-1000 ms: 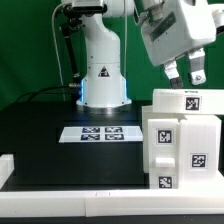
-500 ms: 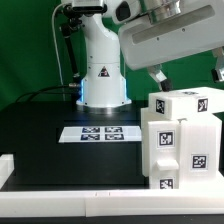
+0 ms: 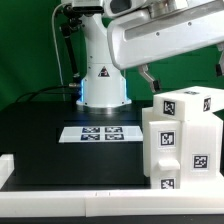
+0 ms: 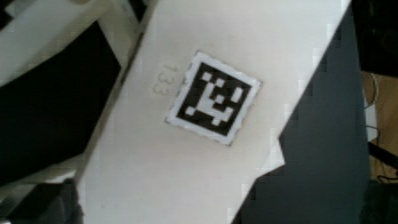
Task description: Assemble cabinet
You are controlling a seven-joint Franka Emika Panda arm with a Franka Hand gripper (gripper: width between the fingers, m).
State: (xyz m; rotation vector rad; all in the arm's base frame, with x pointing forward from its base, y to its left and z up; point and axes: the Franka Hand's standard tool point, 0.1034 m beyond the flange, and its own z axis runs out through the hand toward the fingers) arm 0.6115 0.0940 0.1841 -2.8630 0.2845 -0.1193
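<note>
Swung leftward, the pincer, wide open, hangs behind the cabinet.

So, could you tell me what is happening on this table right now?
The Panda arm is leaning over the white cabinet at the exterior view's right. Its gripper hangs just behind the cabinet's top; it is open and grips nothing. The wrist view is filled by a white tagged panel. The marker board lies mid-table.
</note>
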